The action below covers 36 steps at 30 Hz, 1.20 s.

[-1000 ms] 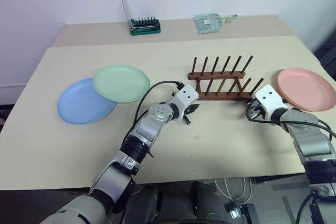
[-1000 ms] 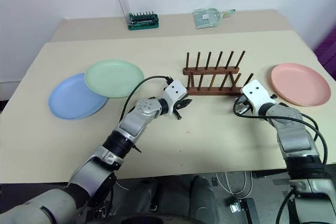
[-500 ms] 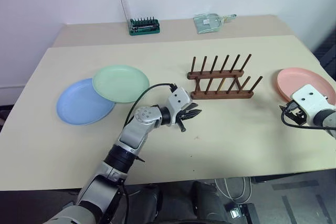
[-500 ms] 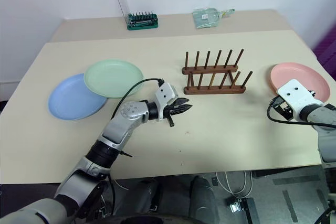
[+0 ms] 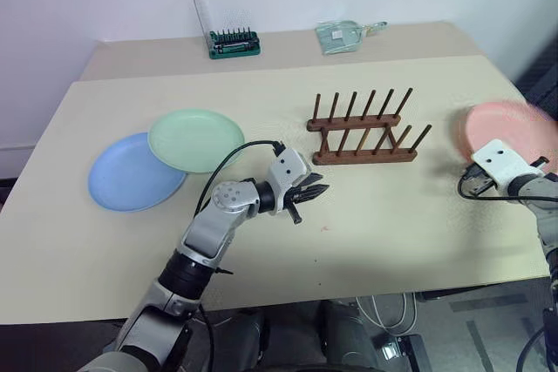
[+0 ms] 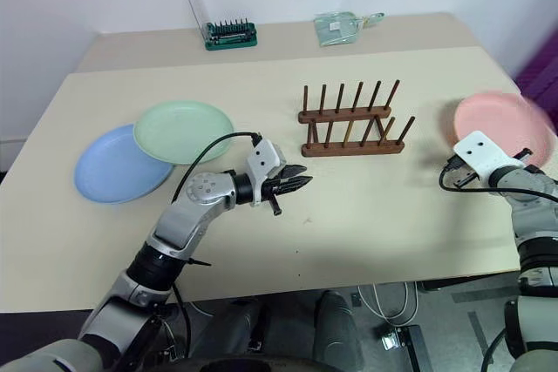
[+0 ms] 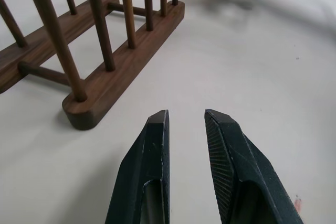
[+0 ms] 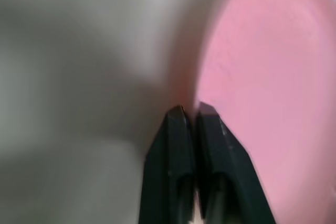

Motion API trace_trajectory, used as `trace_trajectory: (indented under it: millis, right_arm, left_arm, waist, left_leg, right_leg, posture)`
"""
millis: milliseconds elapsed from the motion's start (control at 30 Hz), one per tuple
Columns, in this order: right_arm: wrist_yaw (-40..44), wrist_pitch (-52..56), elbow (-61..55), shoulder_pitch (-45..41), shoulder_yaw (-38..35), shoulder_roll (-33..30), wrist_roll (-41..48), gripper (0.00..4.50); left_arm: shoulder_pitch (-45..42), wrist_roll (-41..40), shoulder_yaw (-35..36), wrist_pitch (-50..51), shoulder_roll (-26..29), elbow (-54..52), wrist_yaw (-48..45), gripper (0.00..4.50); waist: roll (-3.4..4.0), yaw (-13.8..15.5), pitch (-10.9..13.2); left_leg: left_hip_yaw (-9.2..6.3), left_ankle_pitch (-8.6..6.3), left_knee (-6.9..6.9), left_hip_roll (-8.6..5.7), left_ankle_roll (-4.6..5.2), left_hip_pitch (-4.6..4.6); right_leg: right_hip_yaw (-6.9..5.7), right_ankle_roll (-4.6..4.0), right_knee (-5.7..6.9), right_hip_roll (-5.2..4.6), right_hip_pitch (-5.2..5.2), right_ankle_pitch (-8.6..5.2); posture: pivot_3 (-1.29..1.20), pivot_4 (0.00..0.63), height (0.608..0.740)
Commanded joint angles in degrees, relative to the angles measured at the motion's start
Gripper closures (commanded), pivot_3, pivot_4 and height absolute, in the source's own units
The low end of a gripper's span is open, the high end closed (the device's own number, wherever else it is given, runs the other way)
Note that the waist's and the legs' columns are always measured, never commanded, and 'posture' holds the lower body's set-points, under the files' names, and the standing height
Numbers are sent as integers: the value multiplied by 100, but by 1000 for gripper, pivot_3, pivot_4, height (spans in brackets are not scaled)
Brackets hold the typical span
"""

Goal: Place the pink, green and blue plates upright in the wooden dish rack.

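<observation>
The pink plate [image 5: 514, 124] lies at the table's right edge and looks blurred. My right gripper [image 8: 190, 108] is shut on its near-left rim, the fingers pinched together with the rim [image 8: 202, 90] between their tips. The green plate [image 5: 196, 138] rests flat at the left, overlapping the blue plate [image 5: 122, 185] beneath it. The wooden dish rack [image 5: 362, 132] stands empty in the middle. My left gripper [image 5: 321, 189] hovers just above the table left of the rack's near end [image 7: 84, 114], its fingers a little open with nothing between them.
A green screwdriver-bit holder [image 5: 234, 43] with its clear lid up and a clear plastic pack [image 5: 342, 35] sit on the rear table. The pink plate is close to the table's right edge [image 5: 545, 241]. Bare tabletop [image 5: 392, 215] lies in front of the rack.
My right arm swung right from beside the rack to the pink plate and shut on its rim; the plate now looks blurred. My left gripper drew back a little from the rack.
</observation>
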Motion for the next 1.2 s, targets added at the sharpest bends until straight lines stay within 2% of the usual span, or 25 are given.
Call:
trace_trajectory:
  millis: [33, 233, 267, 367, 433, 567, 800, 1200]
  right_arm:
    - [-21, -193, -965, 76, -401, -275, 211, 4451]
    - [1049, 2376, -3779, -190, -1880, 29, 3109, 4451]
    - [1236, 3050, -4221, -276, -2139, 29, 3929, 4451]
    - [1505, 4477, -4897, -610, -2825, 113, 5945, 4451]
    - [1618, 5061, -4891, -750, -3023, 114, 6730, 4451]
    - [1719, 5601, -4711, -685, -2815, 135, 7079, 4451]
    - [2003, 5769, -4224, -749, -2505, 169, 7010, 4451]
    - [2286, 5744, -2847, -1495, -1897, 324, 6349, 4451]
  left_arm:
    - [82, -223, 220, 146, 73, -435, 12, 3442]
    - [44, -522, 520, 379, 120, -529, 77, 3442]
    - [23, -528, 546, 370, 129, -498, 89, 3442]
    - [-34, -574, 600, 368, 152, -433, 101, 3442]
    - [-63, -610, 616, 370, 158, -416, 76, 3442]
    - [-71, -619, 598, 326, 183, -391, 58, 3442]
    - [25, -654, 588, 354, 202, -519, 93, 3442]
    - [105, -718, 547, 463, 229, -675, 95, 3442]
  waist:
    - [3, 1, 1]
    - [30, 8, 9]
    - [30, 14, 9]
    - [24, 37, 11]
    - [24, 43, 11]
    - [24, 24, 10]
    - [26, 18, 9]
    - [28, 11, 9]
  left_leg:
    - [0, 0, 0, 0, 0, 0]
    - [1, -1, -1, 2, 1, -4]
    - [-4, -1, -1, 3, 1, -6]
    - [-15, -16, 0, 3, 28, -10]
    - [-17, -20, 1, 3, 34, -13]
    - [-15, -25, 3, 2, 43, -15]
    - [-7, -23, 1, 3, 40, -19]
    - [-4, -17, 1, 3, 28, -25]
  right_leg:
    - [0, 0, 0, 0, 0, 0]
    - [4, 1, 1, 0, -6, 0]
    - [2, 1, 1, 1, -6, 0]
    - [-7, 0, -10, 1, 1, 0]
    - [-9, -1, -21, 1, 4, 2]
    - [-10, -1, -28, 0, 5, 2]
    - [-8, 0, -27, 0, -4, 2]
    - [-8, 0, -26, -1, -12, 3]
  posture:
    - [0, 150, 738]
    - [0, 150, 738]
    - [0, 150, 738]
    - [0, 150, 738]
    - [0, 150, 738]
    - [0, 150, 738]
    - [0, 150, 738]
    - [0, 150, 738]
